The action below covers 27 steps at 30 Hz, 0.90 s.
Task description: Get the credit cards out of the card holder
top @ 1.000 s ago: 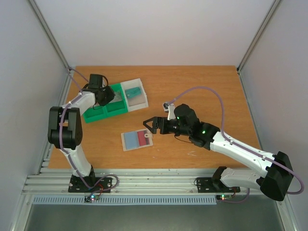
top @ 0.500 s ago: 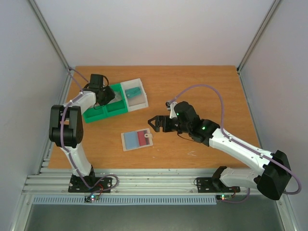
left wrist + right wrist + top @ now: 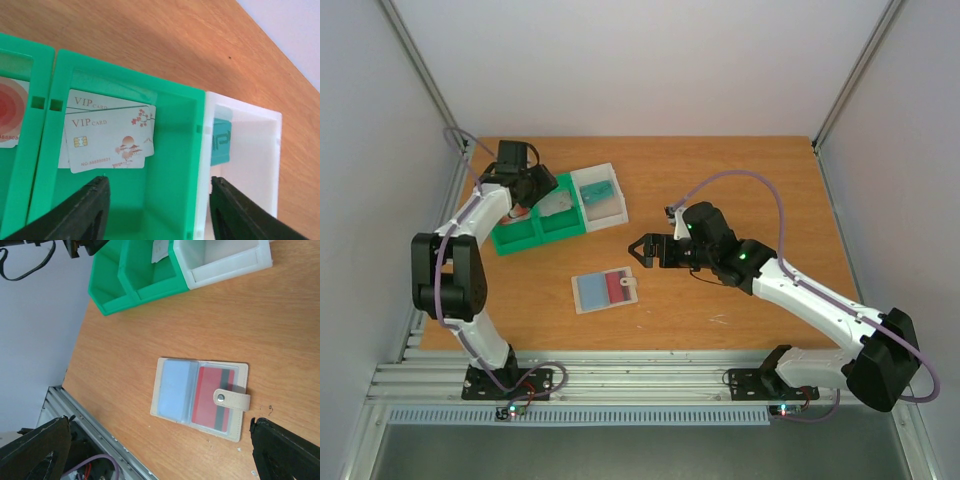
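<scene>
The card holder [image 3: 605, 290] lies open and flat on the table, its white snap tab [image 3: 232, 399] folded over the right page. A red credit card with a grey stripe [image 3: 210, 395] sits in the right clear pocket, and a pale blue one [image 3: 174, 387] fills the left. My right gripper [image 3: 642, 250] hovers open just right of the holder, holding nothing. My left gripper [image 3: 157, 210] stands open over the tray, astride the wall between the green and white compartments. Two white VIP cards [image 3: 107, 137] lie in the middle compartment, a teal card [image 3: 220, 140] in the white one, and a red-circle card [image 3: 10, 117] in the left.
The green-and-white three-compartment tray [image 3: 510, 240] stands at the back left of the table, under my left arm. The metal rail along the near table edge [image 3: 95, 430] runs close below the holder.
My left gripper has opened from shut and drawn back a little over the tray. My right gripper has shifted slightly toward the back, staying open.
</scene>
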{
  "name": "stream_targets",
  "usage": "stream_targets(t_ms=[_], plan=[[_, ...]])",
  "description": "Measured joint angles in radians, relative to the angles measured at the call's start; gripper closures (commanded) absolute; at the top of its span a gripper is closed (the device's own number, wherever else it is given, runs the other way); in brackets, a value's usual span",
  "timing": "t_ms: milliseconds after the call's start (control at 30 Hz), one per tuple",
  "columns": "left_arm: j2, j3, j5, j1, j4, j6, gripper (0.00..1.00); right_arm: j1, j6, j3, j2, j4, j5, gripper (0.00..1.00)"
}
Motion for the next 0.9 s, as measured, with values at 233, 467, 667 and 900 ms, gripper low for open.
stream_targets(t_ms=[233, 467, 667, 900], plan=[[-0.096, -0.003, 0.084, 0.0, -0.075, 0.007, 0.15, 0.0, 0.026, 0.0, 0.02, 0.001, -0.044, 0.09], [-0.256, -0.092, 0.24, 0.0, -0.183, 0.05, 0.01, 0.0, 0.071, -0.007, 0.082, 0.006, -0.072, 0.24], [-0.369, -0.187, 0.349, -0.001, -0.311, 0.146, 0.01, 0.006, 0.093, -0.011, 0.142, 0.01, -0.053, 0.43], [-0.517, -0.373, 0.443, -0.001, -0.392, 0.225, 0.09, 0.054, 0.09, -0.009, 0.256, 0.014, -0.017, 0.52]])
